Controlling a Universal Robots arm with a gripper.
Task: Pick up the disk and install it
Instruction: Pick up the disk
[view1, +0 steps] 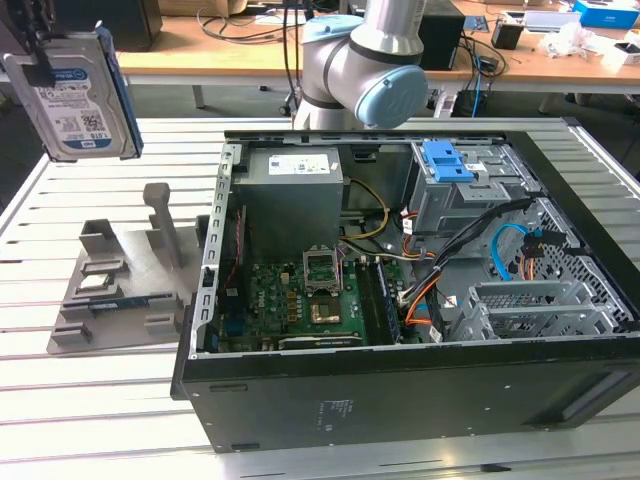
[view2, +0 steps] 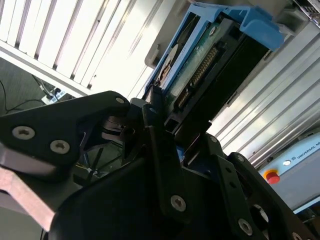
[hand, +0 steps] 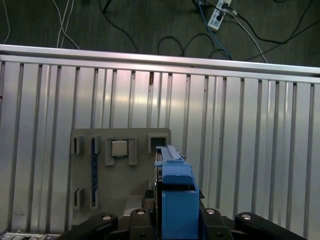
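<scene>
Status: end effector (view1: 38, 62) clenched on disk (view1: 76, 95), gripped near its top end. Disk held clear of worktop (view1: 100, 420), upright at the exterior view's upper left, label face toward camera, blue side rail along one long edge. Edge-on in the first wrist view, above grey parts fixture (view1: 110, 290), not touching it. CPU chip (hand: 119, 148) seated in a fixture pocket. Black fingers (view2: 159, 165) pinching the flat faces in the second wrist view, connector row exposed. Open computer case (view1: 400, 400) lying on its side on slatted worktop, to the exterior view's right of fixture, well apart from disk. Inside case: power supply (view1: 290, 195), motherboard (view1: 300, 300), blue bracket (view1: 447, 160) on drive cage at far corner. Robot arm (view1: 365, 60) behind case. Power strip (hand: 218, 15) and cables on floor beyond worktop edge.
</scene>
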